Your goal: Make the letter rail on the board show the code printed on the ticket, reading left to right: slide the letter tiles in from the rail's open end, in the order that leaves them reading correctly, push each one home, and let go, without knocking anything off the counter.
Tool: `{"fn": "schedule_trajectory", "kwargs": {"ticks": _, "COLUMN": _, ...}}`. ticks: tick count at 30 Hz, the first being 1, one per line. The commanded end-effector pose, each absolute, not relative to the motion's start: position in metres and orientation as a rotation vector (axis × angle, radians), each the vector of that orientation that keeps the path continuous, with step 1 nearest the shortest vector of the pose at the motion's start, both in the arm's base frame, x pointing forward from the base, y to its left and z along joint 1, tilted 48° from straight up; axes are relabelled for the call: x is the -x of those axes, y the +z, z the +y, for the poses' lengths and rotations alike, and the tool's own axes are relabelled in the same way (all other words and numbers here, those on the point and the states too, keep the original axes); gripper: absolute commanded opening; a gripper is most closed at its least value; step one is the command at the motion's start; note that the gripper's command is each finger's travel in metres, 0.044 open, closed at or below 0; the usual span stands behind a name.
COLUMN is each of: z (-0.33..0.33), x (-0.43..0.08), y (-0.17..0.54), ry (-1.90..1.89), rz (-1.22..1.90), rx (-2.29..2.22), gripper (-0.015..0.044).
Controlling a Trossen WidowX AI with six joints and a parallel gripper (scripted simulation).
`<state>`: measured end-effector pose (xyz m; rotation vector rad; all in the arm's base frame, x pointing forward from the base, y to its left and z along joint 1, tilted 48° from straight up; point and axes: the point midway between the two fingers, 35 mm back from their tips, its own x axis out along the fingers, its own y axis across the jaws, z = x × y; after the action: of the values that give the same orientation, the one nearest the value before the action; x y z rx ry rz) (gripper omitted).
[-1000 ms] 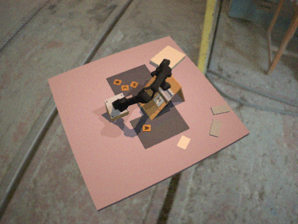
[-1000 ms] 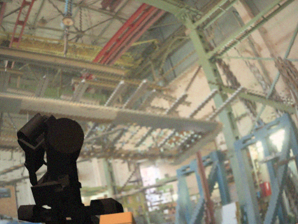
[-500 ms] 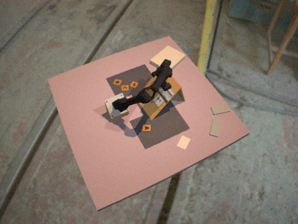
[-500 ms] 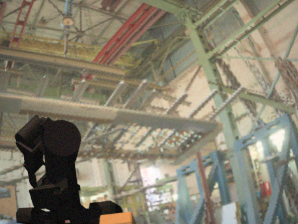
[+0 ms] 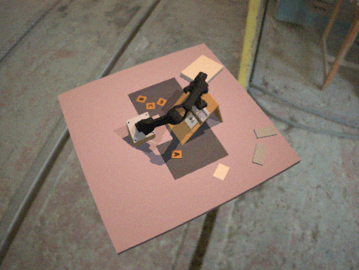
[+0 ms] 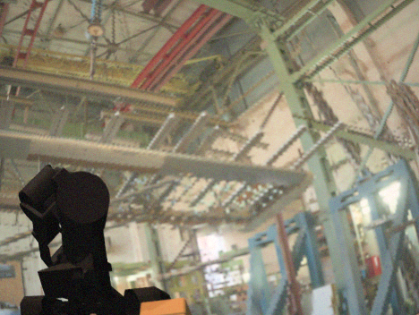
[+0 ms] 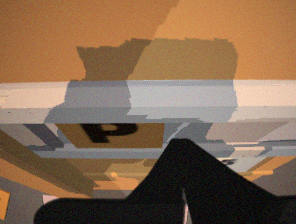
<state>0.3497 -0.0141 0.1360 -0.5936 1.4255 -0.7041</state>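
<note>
The orange board [image 5: 183, 136] [image 6: 163, 308] stands tilted and carries a pale rail [image 7: 30, 95]. An orange tile with a black P [image 7: 112, 132] lies in the rail's left part in the wrist view, near its left end. My gripper [image 7: 179, 146] is shut and empty, its tips at the rail just right of the P tile; whether they touch it is unclear. The ticket [image 7: 229, 161] is mostly hidden behind the fingers, its print unreadable. Loose orange tiles lie on the counter: an A [image 5: 176, 154], a C [image 5: 150, 106] and two more [image 5: 141, 99] [image 5: 161, 102] with unclear letters.
The arm's white base plate [image 5: 133, 123] stands left of the board. A thick cream block [image 5: 202, 67] lies behind the board. A small cream card [image 5: 221, 171] and two flat tan pieces [image 5: 265, 132] [image 5: 259, 154] lie toward the right side of the pink counter [image 5: 103, 184].
</note>
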Motion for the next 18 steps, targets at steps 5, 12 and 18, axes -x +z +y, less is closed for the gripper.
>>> {"fn": "schedule_trajectory", "kwargs": {"ticks": 5, "z": -0.0181, "x": -0.3531, "y": 0.1344, "ry": -0.705, "rz": 1.425, "rx": 0.598, "gripper": 0.0}}
{"fn": "schedule_trajectory", "kwargs": {"ticks": 12, "z": -0.0203, "x": -0.3554, "y": 0.1329, "ry": -0.705, "rz": 1.425, "rx": 0.598, "gripper": 0.0}}
{"fn": "schedule_trajectory", "kwargs": {"ticks": 18, "z": -0.0207, "x": -0.3558, "y": 0.1325, "ry": -0.705, "rz": 1.425, "rx": 0.598, "gripper": 0.0}}
